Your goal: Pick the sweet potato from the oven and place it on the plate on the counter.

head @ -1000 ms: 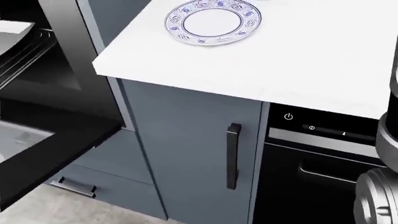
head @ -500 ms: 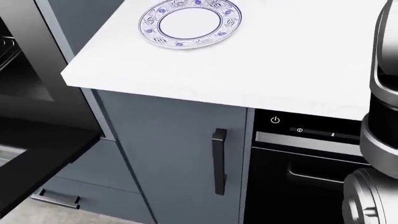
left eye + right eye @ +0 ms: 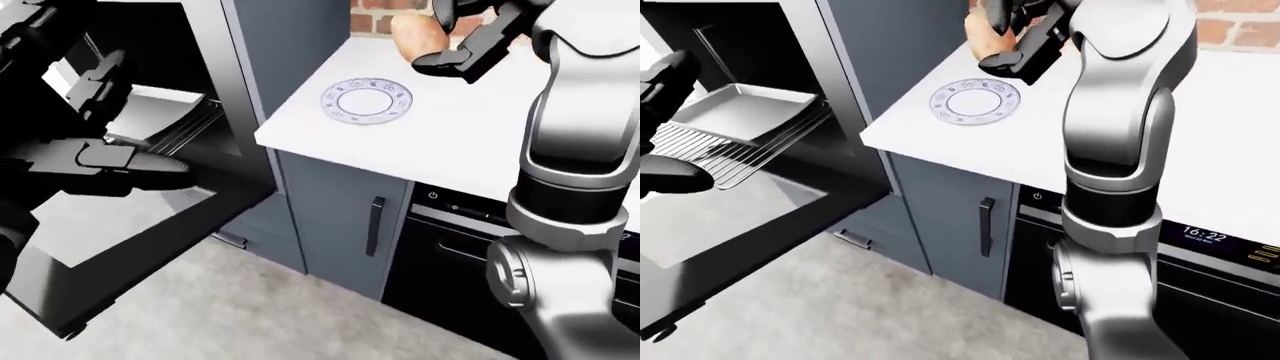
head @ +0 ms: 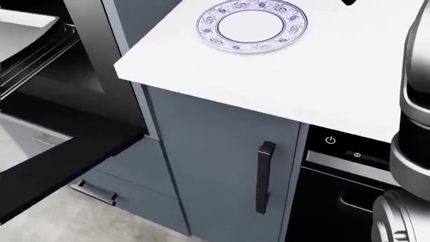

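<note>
The tan sweet potato [image 3: 413, 37] hangs in the air over the white counter [image 3: 450, 142], just above and right of the plate in the left-eye view. My right hand [image 3: 468, 36] is shut on it, black fingers wrapped round its right side. The blue-patterned white plate [image 4: 252, 25] lies bare near the counter's left corner. At the left, my left hand [image 3: 104, 124] stands open before the open oven, its dark fingers spread and holding nothing. A bare grey baking tray [image 3: 738, 112] rests on the oven's wire rack [image 3: 735, 159].
The oven door [image 3: 120, 225] is folded down at the lower left and juts out over the floor. Under the counter are a grey cabinet with a black handle [image 4: 264, 176] and a black appliance with a clock display [image 3: 1204, 236]. A brick wall [image 3: 1240, 22] stands behind the counter.
The whole head view slid left, then back right and slightly down, so the camera moved. The plate stays in its place on the counter.
</note>
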Robot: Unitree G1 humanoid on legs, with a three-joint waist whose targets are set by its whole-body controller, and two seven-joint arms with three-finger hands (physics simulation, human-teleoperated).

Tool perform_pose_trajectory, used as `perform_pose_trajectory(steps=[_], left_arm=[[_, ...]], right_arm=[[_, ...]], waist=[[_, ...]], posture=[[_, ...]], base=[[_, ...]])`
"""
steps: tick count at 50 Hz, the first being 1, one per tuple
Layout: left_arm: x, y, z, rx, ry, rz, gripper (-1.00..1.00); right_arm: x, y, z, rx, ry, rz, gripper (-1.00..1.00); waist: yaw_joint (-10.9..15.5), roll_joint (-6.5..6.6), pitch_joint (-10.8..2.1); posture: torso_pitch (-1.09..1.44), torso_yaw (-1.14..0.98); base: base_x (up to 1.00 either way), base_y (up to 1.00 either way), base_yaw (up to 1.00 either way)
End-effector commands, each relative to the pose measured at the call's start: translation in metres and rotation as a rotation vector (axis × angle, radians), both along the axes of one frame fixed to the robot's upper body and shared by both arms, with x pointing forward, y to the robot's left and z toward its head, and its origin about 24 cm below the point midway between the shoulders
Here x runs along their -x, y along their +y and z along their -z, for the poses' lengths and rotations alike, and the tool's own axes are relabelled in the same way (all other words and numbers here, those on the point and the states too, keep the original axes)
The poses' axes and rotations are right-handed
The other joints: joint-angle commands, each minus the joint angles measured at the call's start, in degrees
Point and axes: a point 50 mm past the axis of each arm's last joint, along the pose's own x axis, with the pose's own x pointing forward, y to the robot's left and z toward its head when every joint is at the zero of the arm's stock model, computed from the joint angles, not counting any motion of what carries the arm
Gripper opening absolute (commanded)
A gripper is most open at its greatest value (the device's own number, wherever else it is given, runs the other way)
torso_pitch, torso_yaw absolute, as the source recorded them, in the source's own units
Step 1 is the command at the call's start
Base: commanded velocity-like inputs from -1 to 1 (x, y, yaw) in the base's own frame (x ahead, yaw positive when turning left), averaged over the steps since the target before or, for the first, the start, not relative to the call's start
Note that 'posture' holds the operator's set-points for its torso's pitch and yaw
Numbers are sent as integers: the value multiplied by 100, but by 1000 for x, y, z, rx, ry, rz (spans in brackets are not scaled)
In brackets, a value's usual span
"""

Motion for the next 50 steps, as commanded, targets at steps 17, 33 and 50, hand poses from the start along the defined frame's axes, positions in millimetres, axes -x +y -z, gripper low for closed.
perform_pose_trajectory(steps=[17,33,50], left_arm=[[10,10,-14,23,-93,-40,100],[13,12,-12,27,-95,-43,100],[13,14,-11,30,-94,-45,100]], right_arm=[[14,13,-19,22,-106,-33,-100],[13,20,-16,27,-96,-53,-100],[11,21,-17,27,-92,-46,-100]], waist=[[47,-430,-323],[135,289,-256],[30,-337,-151]], posture=[[0,0],[0,0],[0,0]], base=[[28,0,0],[5,1,24],[0,0,43]])
